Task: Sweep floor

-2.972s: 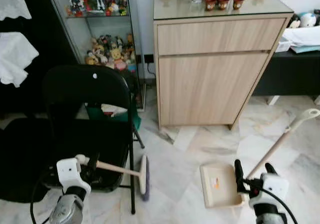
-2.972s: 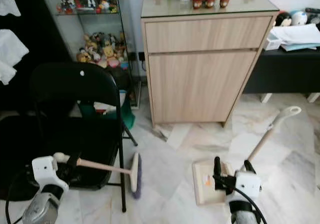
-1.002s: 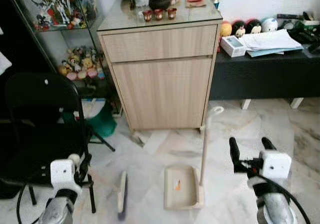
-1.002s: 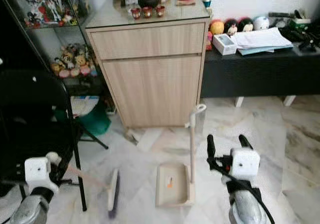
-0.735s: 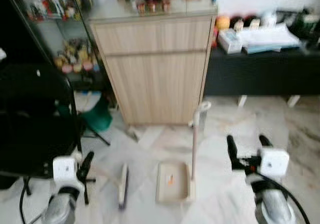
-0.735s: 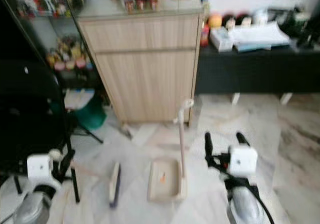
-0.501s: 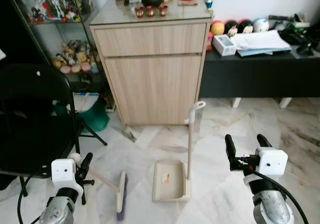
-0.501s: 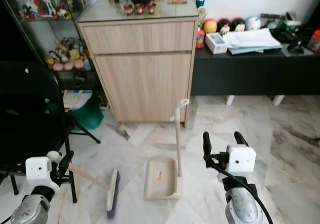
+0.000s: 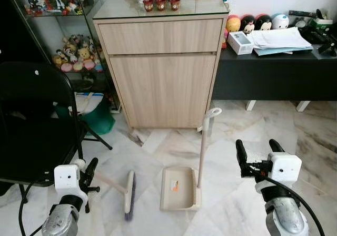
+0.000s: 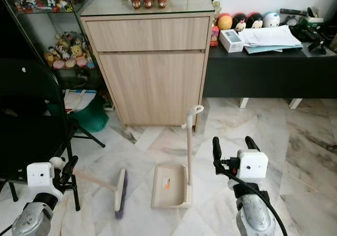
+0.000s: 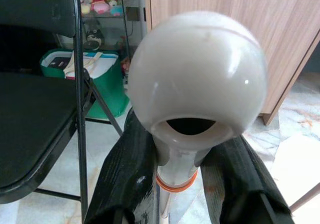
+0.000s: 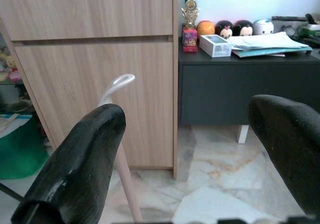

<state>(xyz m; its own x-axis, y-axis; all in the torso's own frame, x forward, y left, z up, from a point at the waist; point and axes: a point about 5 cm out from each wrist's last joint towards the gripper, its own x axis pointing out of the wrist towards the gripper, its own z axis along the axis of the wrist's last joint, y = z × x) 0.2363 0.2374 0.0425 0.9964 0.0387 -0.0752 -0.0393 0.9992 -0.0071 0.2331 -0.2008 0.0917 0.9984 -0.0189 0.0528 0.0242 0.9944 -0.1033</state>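
At the lower left of the head view, my left gripper (image 9: 87,174) is clamped on the broom (image 9: 128,194), whose head rests on the marble floor (image 9: 305,136) just beside the upright dustpan (image 9: 179,188), lower centre. My right gripper (image 9: 257,153), lower right, hangs spread and empty. I judge sweeping is ending; I have let go of the dustpan handle (image 10: 189,141).

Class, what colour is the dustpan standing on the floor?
The dustpan is cream-beige, with a small orange label; clearest in the left eye view.
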